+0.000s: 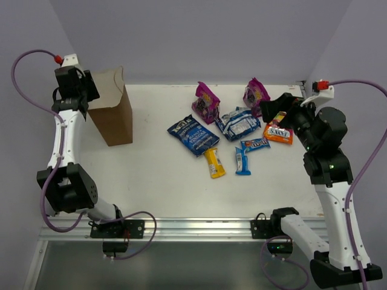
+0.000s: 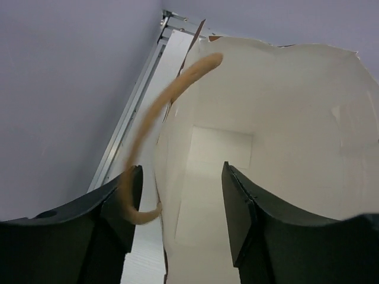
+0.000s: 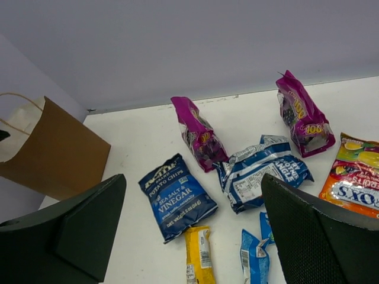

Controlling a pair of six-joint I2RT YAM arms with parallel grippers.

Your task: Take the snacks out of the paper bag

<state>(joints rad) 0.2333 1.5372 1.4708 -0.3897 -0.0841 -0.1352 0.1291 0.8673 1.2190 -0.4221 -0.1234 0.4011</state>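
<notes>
The brown paper bag (image 1: 113,113) stands upright at the table's back left; it also shows in the right wrist view (image 3: 56,152). My left gripper (image 1: 89,90) is open at the bag's mouth, its jaws astride one wall, by the pale handle (image 2: 160,106). The bag's pale inside (image 2: 278,118) shows no packets. The snacks lie on the table: two magenta pouches (image 1: 207,101) (image 1: 255,92), dark blue bag (image 1: 192,135), blue-white packet (image 1: 237,124), orange-red packet (image 1: 279,133), yellow bar (image 1: 214,162), two blue bars (image 1: 254,144) (image 1: 242,161). My right gripper (image 1: 270,109) is open and empty above them.
A metal rail (image 1: 181,226) runs along the table's near edge between the arm bases. Grey walls close in the back and both sides. The bag stands close to the left wall (image 2: 59,89).
</notes>
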